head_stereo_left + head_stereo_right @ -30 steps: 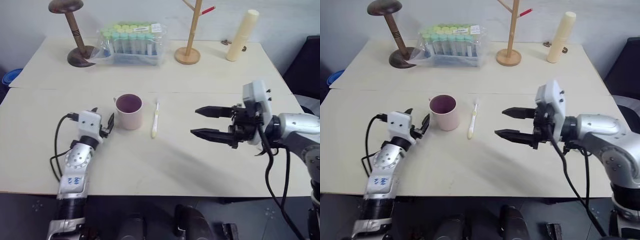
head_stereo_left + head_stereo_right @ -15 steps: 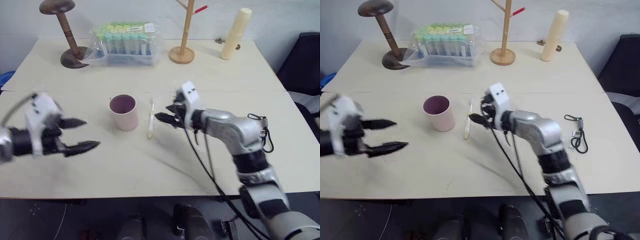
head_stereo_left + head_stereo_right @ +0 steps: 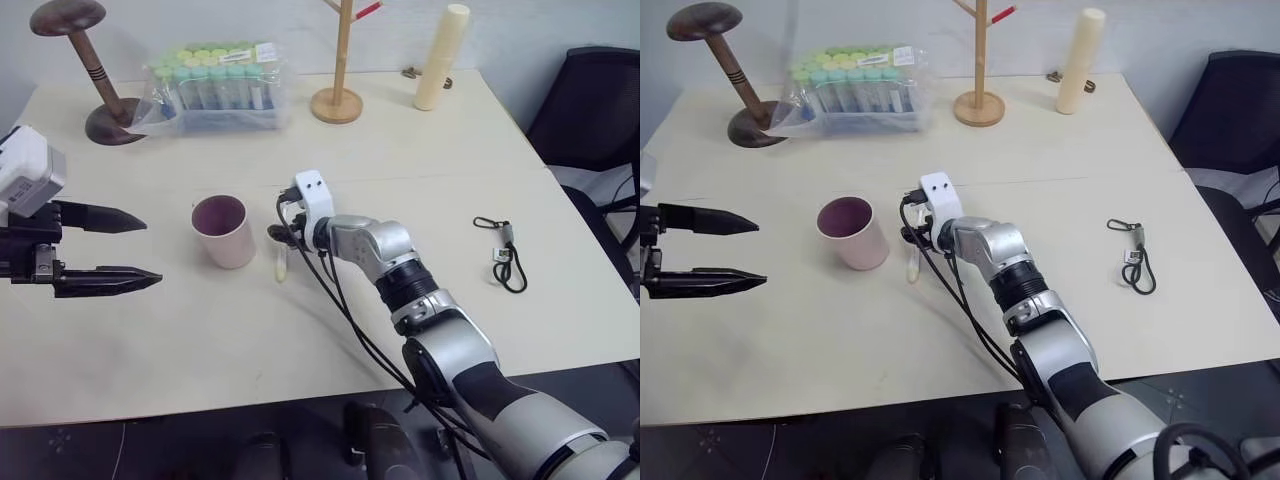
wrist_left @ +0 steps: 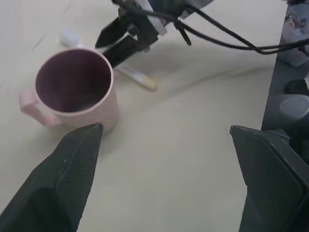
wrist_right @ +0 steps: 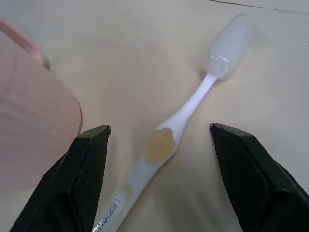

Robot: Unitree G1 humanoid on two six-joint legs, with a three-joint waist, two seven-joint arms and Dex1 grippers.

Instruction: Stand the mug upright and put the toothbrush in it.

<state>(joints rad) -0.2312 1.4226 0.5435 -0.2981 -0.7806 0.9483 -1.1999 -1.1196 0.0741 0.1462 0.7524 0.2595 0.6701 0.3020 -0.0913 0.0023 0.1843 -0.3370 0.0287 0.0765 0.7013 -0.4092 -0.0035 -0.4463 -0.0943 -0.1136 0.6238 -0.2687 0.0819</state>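
Your toothbrush (image 5: pixel 166 145) lies flat on the bench (image 3: pixel 420 200) just beside the mug (image 3: pixel 224 231), its clear bristled head pointing toward the far edge and its pale handle toward you. It looks light, stiff and slim, with smooth plastic that will likely slide or roll if you press it off-centre, so take it across the handle near the yellow patch, where it is widest, rather than at the thin neck or the bristles. Lying so low, it probably needs the fingers right down on the bench before you close. Your right hand (image 5: pixel 159 179) is released, with the handle lying between its spread fingers and no contact to be seen. The mug already stands upright with its dark inside facing up; it looks like thin, light plastic that a nudge could tip or push. Your left hand (image 3: pixel 120 250) hangs released, well apart from the mug.
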